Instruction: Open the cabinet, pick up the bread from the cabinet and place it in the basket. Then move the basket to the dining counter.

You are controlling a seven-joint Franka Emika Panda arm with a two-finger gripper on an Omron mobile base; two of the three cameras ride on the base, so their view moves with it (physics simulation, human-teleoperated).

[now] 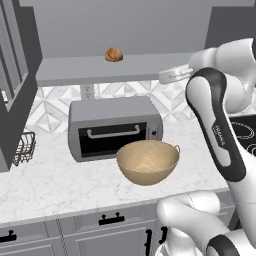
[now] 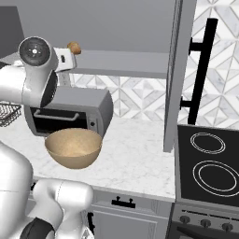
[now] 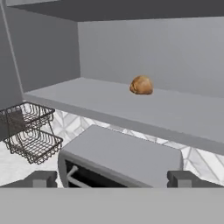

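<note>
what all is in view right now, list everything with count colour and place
bread: one, golden-brown, on the cabinet shelf
cabinet: one, grey, above the worktop, doors open
basket: one, tan, on the worktop in front of the toaster oven
toaster oven: one, grey, on the worktop under the shelf
wire baskets: two, dark, stacked at the worktop's left
worktop: one, white marble, over grey drawers
stove: one, black, right of the worktop
gripper: one, dark tips, open, facing the shelf
</note>
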